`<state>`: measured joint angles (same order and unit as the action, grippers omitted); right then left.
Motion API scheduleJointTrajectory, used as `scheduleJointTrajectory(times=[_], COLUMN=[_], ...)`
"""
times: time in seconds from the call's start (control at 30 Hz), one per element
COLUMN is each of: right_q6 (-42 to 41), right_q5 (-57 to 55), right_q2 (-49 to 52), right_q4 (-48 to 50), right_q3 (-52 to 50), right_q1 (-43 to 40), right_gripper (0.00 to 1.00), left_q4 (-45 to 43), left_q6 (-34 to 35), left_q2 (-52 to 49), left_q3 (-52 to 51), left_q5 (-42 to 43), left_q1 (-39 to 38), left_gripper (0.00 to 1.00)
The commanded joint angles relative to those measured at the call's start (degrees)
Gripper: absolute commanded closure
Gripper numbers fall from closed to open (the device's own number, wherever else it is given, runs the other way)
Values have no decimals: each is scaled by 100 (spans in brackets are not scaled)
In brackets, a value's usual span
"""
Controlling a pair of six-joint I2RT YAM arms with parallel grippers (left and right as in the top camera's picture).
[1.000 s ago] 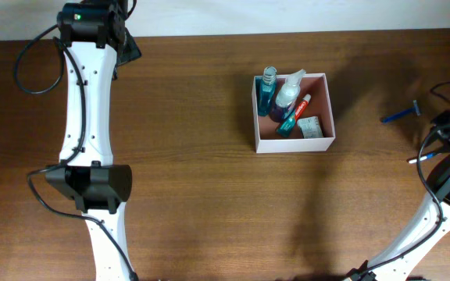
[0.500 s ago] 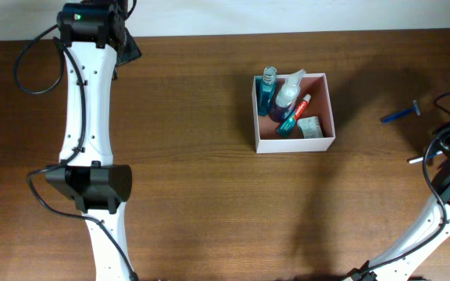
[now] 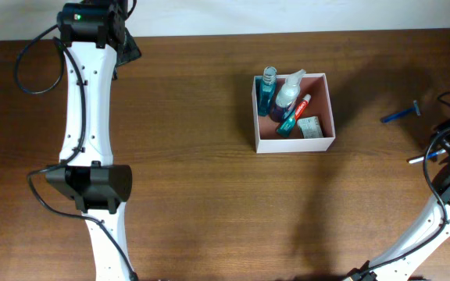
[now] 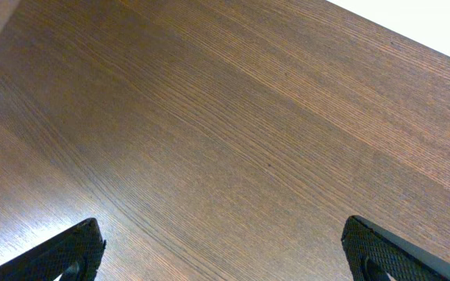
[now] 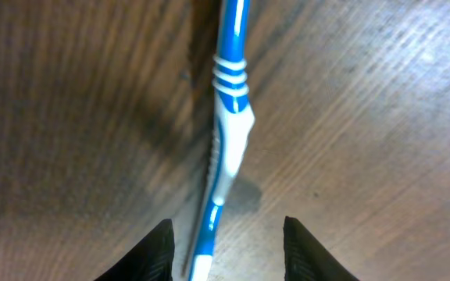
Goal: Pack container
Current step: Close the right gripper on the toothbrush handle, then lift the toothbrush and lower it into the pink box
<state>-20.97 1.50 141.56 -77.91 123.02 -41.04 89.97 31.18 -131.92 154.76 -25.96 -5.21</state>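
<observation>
Left pincer (image 4: 223, 251): apart, idle over bare worktop (image 4: 209, 117). Container (image 3: 295, 145): right of centre, part-filled. Right pincer (image 5: 229, 254): arm shifted toward the near edge in the last second. Now apart, straddling blue-white handle (image 5: 230, 133), unclamped. Next pick looks imminent.

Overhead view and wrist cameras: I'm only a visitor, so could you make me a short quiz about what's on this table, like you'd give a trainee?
1. True or false: the container is empty.
2. In the right wrist view, what lies between the open fingers of the right gripper? A) a spoon B) a blue and white toothbrush C) a comb
3. Fill in: on the table, to the right of the container in the overhead view, lies a blue ____.
Key: 1 false, it holds toiletries; 2 B; 3 razor.
</observation>
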Motion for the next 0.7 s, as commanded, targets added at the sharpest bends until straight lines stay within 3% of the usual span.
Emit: scheduleJointTrajectory(times=[0.0, 0.67], right_q6=[-203, -208], right_q5=[173, 170], right_q2=[-28, 247], right_q4=[83, 223], right_q3=[-24, -28], right_q1=[20, 26], right_gripper=[60, 59], left_q4=[9, 9], left_q6=[70, 70], left_q2=[-61, -61], left_q3=[-13, -13], left_q5=[-79, -79], left_q1=[9, 9], left_gripper=[1, 1])
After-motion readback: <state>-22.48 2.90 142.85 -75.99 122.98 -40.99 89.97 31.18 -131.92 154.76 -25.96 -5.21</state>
